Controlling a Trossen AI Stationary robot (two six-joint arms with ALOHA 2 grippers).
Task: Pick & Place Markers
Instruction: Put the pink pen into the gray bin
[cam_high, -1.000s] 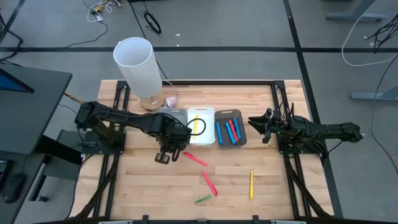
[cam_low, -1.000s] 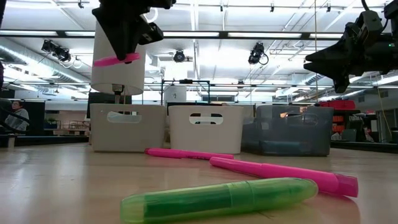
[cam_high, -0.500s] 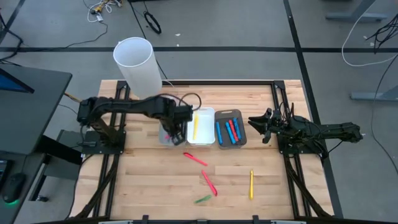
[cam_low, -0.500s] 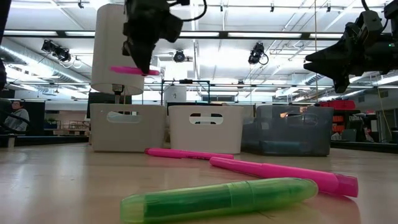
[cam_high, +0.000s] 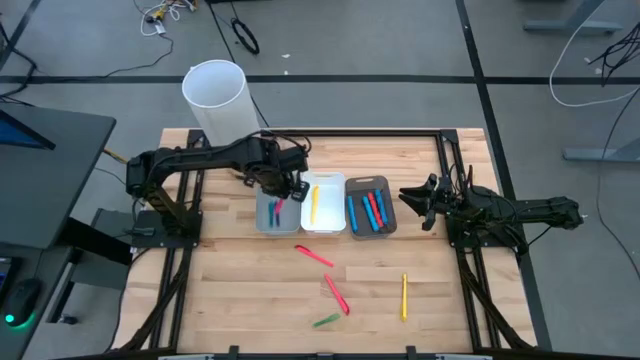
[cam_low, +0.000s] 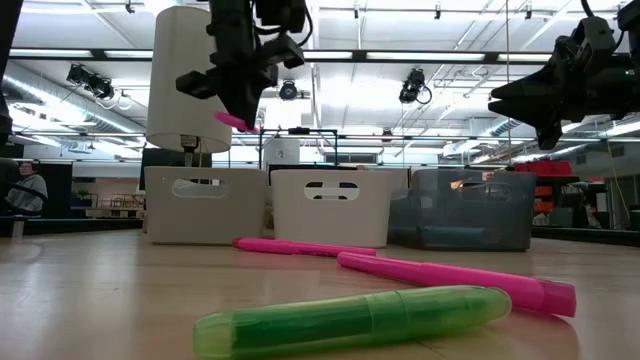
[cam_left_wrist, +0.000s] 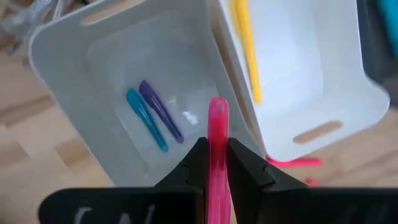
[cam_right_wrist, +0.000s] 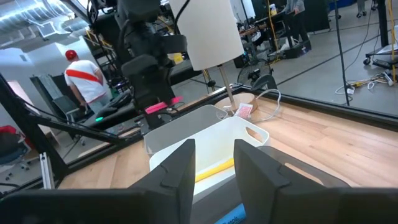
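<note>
The left arm stretches from its base at the counter's left edge across to the far middle, its left claw (cam_high: 279, 186) hanging above the grey bin (cam_high: 262, 217), leftmost of three in a row. The claw's dark fingers are clamped together on a pink marker (cam_left_wrist: 217, 149), a smooth thin plastic stick that juts out past the fingertips and is held nearly level above that bin. Inside the bin, on its pale, glossy floor, lie a teal marker (cam_left_wrist: 147, 119) and a purple marker (cam_left_wrist: 161, 111) side by side.

The right arm waits folded at the counter's right edge, well apart from the bins; its right claw (cam_high: 411, 198) has its fingers a little apart and holds nothing.

On the bare wooden planks nearer the front lie two more pink markers (cam_high: 314, 255), a green marker (cam_high: 325, 320) with a translucent barrel, and a yellow marker (cam_high: 404, 296), all well away from both claws.
</note>
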